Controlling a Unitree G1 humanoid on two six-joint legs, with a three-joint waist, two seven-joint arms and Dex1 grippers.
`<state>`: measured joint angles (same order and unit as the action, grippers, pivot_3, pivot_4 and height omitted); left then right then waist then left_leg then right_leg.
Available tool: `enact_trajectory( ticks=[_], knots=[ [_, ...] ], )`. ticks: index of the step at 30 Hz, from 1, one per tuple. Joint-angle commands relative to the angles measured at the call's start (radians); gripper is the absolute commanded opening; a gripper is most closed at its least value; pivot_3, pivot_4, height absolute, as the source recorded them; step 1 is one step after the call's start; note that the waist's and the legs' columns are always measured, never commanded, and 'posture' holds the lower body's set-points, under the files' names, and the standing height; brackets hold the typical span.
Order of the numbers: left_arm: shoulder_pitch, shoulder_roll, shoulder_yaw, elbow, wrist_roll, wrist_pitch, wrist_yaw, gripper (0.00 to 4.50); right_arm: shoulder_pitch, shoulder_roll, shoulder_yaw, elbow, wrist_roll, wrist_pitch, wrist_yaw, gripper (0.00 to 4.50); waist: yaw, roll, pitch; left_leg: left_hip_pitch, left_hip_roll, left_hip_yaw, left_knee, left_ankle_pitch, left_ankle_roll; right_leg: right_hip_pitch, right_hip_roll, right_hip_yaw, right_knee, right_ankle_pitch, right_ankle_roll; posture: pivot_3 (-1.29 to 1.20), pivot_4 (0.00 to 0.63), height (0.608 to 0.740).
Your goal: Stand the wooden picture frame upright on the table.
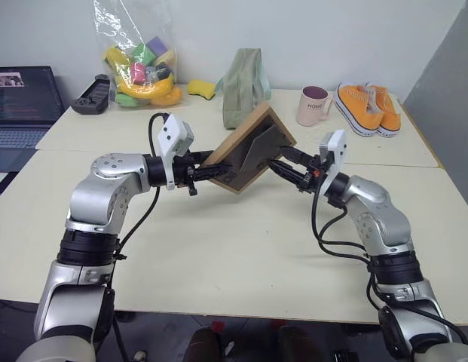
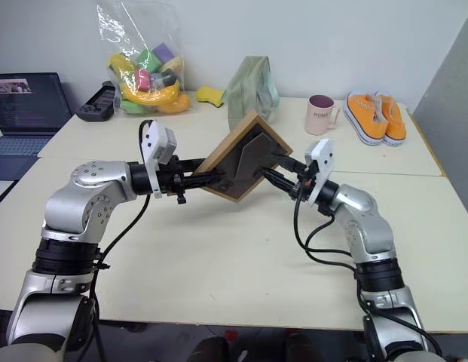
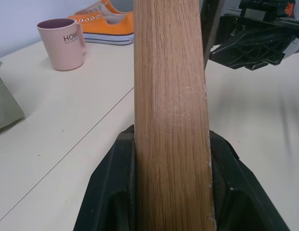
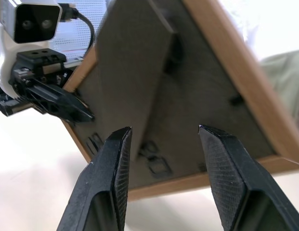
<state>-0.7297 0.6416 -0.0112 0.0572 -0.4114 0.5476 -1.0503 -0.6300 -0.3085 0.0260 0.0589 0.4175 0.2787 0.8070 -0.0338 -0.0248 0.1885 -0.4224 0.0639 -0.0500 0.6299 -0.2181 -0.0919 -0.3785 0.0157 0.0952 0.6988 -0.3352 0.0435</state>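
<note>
Pale cream desk [image 1: 241, 249], formed of 2 rectangular tops butted along a seam, stands against a light wall. Above the desk, clear of its surface, the small rectangular wooden picture frame [image 1: 249, 148] with a light wood border and dark grey-brown back panel is held tilted on 1 corner, diamond-wise, its back turned toward the camera and its fold-out stand [image 1: 258, 151] swung partly away from the panel. The left tool [image 1: 206, 171] is clamped on the frame's lower-left wooden edge; in the left wrist view its 2 black fingers [image 3: 110, 192] press on either side of the wood border [image 3: 171, 115]. The right tool [image 1: 282, 164] points at the frame's right side with its fingers [image 4: 110, 178] spread apart, holding nothing; in the right wrist view they stand just short of the back panel [image 4: 188, 91], around the lower end of the stand. Along the far edge of the desk lie a clear plastic bag of coloured toys [image 1: 139, 64], a black game controller [image 1: 92, 96], a yellow sponge [image 1: 201, 89], a folded pale green cloth bag [image 1: 241, 83], a pink mug [image 1: 313, 105] and a pair of orange canvas shoes [image 1: 369, 107]. An open laptop [image 1: 22, 102] sits on a separate surface at far left.
</note>
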Motion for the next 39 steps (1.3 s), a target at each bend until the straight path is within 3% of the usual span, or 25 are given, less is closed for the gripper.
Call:
enact_trajectory(
  ticks=[1,19,39],
  knots=[
    [-0.015,0.001,0.028,-0.052,-0.031,-0.005,-0.004,1.32,-0.032,0.002,0.0,0.008,-0.009,-0.033,0.012,2.31,0.0,0.0,0.0,0.0,0.0,0.0,0.0,0.0,0.0,0.0,0.0,0.0,0.0,0.0,0.0,0.0,0.15,0.74],
    [-0.11,-0.028,0.021,0.252,0.045,-0.131,-0.005,1.32,0.076,-0.014,-0.029,-0.237,0.032,0.075,-0.071,2.31,0.001,0.0,0.0,-0.001,0.0,0.0,0.001,0.0,0.0,-0.001,0.0,-0.001,0.001,0.0,0.0,0.0,0.15,0.74],
    [-0.065,-0.046,0.033,0.012,-0.035,0.02,-0.008,1.32,-0.026,-0.017,-0.004,-0.026,-0.036,-0.035,-0.022,2.31,0.001,0.0,0.0,-0.001,0.0,0.0,0.001,0.001,-0.001,-0.001,0.0,-0.001,0.002,0.0,0.0,0.0,0.15,0.74]
  ],
)
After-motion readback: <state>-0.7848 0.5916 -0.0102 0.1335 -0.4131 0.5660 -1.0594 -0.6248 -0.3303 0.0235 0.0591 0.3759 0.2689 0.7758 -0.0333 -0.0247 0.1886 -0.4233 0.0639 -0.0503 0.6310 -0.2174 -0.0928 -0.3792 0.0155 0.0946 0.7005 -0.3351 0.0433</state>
